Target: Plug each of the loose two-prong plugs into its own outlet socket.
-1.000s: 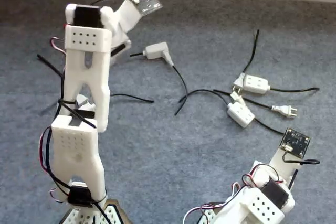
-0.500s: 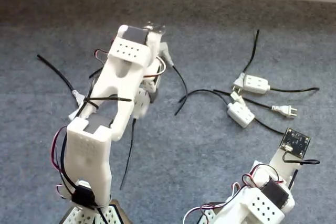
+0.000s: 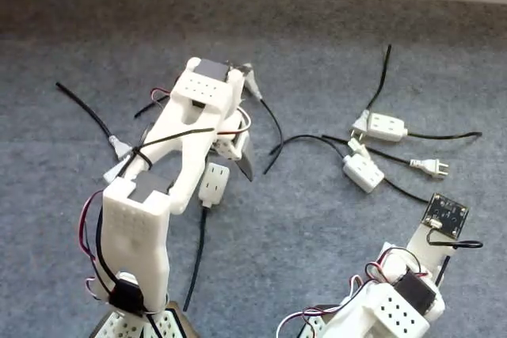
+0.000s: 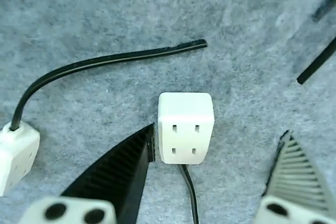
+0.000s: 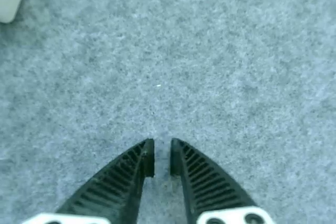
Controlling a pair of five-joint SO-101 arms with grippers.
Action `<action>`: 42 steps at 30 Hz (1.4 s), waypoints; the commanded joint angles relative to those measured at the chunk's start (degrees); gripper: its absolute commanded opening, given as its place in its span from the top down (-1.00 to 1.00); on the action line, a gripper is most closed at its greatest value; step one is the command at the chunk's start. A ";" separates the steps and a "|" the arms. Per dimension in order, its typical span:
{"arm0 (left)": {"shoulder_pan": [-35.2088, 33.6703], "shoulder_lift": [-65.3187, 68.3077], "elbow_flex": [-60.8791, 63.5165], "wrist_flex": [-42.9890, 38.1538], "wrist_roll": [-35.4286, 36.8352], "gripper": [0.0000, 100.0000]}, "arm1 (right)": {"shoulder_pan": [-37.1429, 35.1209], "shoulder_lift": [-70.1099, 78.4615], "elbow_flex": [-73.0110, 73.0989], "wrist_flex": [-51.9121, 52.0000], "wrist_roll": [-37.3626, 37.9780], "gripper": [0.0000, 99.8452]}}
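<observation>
I see left gripper [image 4: 219, 137] spread wide over carpet [image 4: 105, 14], white outlet socket [image 4: 186, 128] between fingers, touching black finger [image 4: 126, 166]. Right gripper [image 5: 161, 157] nearly together, thin gap, holding nothing. Loose plug [image 3: 430, 166] lies well apart, at right in high view.

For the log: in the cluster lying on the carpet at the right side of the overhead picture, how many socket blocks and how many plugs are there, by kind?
White socket blocks: 2
Two-prong plugs: 3
Total: 5
</observation>
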State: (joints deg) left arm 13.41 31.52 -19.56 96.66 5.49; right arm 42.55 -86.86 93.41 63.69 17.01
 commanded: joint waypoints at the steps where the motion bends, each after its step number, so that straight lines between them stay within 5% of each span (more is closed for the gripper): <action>1: -2.42 -3.74 -1.19 -0.62 -0.18 0.29 | -0.84 0.66 -11.21 0.22 -8.53 0.65; 11: -6.02 -4.09 9.01 -12.66 6.95 0.29 | -10.95 9.89 -28.18 -5.32 -29.54 0.58; 19: -5.93 -4.09 9.89 -14.51 7.03 0.29 | -11.03 49.36 -53.05 -5.76 -52.40 0.58; 25: -5.93 -3.82 9.63 -14.51 7.03 0.29 | -13.85 77.49 -79.78 9.80 -72.09 0.58; 33: -5.93 -3.74 9.63 -14.51 7.03 0.29 | -19.38 110.20 -115.30 30.37 -75.60 0.59; 42: -5.85 -3.74 9.54 -14.59 7.03 0.29 | -13.58 134.81 -147.56 35.91 -75.69 0.59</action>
State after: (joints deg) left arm 7.87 31.25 -9.80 82.68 12.26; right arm 25.76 44.84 -43.74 97.98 -57.89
